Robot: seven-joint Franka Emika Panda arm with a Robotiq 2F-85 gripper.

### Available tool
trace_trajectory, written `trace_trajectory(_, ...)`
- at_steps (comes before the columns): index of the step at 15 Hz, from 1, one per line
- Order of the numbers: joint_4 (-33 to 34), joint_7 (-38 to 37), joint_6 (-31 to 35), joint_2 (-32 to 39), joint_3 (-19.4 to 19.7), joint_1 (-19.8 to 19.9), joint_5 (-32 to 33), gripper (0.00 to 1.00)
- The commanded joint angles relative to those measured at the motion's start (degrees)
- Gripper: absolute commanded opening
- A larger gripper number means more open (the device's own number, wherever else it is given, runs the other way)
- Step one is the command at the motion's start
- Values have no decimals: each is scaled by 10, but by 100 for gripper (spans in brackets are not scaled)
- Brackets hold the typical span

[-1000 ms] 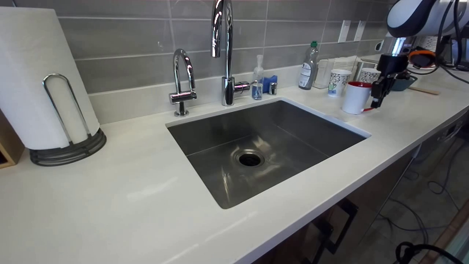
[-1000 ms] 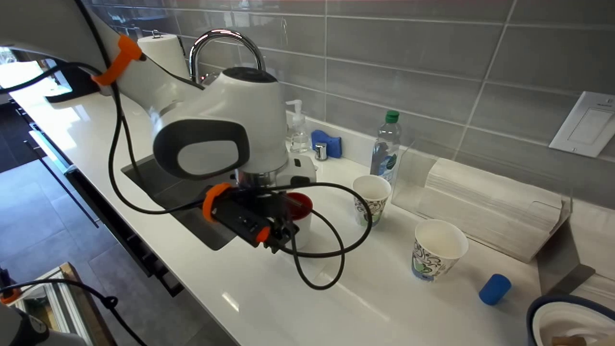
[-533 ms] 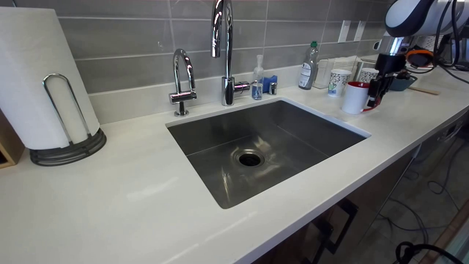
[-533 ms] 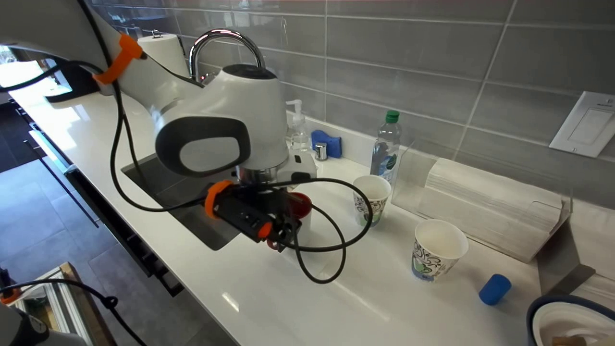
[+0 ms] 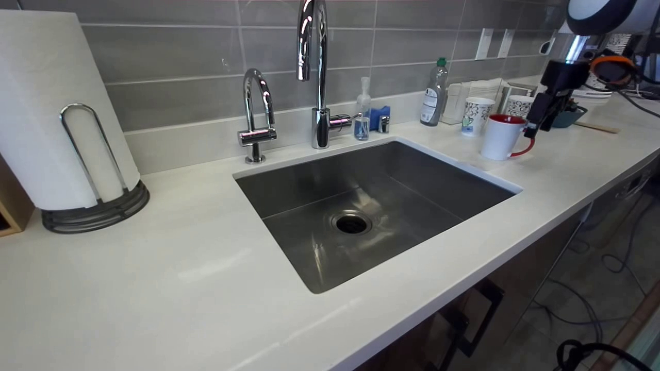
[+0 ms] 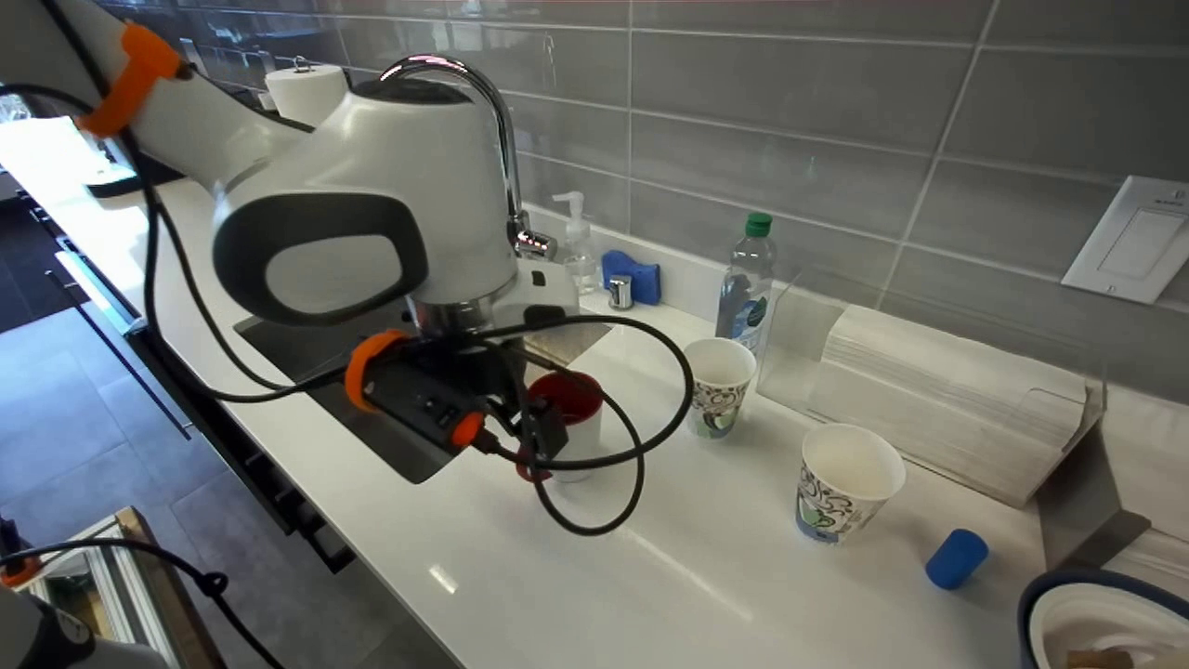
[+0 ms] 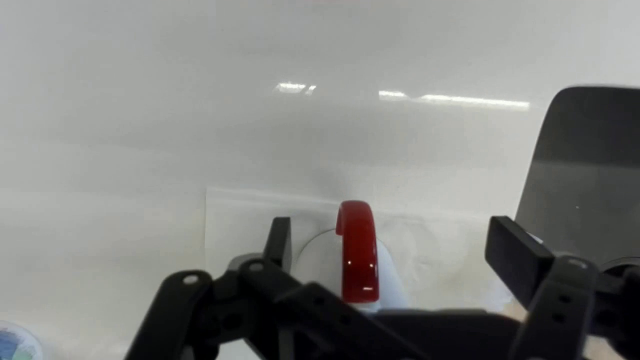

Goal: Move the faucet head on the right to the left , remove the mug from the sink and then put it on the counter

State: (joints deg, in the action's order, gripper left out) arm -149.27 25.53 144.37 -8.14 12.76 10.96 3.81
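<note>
Has the gripper [image 7: 392, 245] spread wide, with a gap on each side of the handle [image 7: 359, 255] of the mug [image 5: 498, 140], upright on the counter [image 5: 216, 242] beside the sink [image 5: 309, 188], back from the front edge.

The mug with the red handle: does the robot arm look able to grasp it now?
Probably yes: in the wrist view the pincer is open, the red handle appears between its jaws, and nothing visible stands in the way.
</note>
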Motion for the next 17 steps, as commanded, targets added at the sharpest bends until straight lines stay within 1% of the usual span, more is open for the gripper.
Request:
trace_trajectory(1, -78, -62, -2, -143, -7, 26, 87, 100)
trace_trajectory(4, -95, -116, -12, -237, -24, 66, 161, 100)
trace_trajectory(6, -99, -123, -27, -301, -25, 82, 172, 100)
trace_trajectory(8, -95, -98, -35, -366, -9, 87, 161, 100)
trace_trajectory(9, -73, -103, -18, -285, -9, 73, 153, 100)
trace_trajectory(10, -73, -102, -25, -308, -8, 75, 153, 100)
trace_trajectory(11, -75, -102, -29, -315, -7, 74, 153, 100)
trace_trajectory(17, -77, -102, -26, -290, -7, 71, 153, 100)
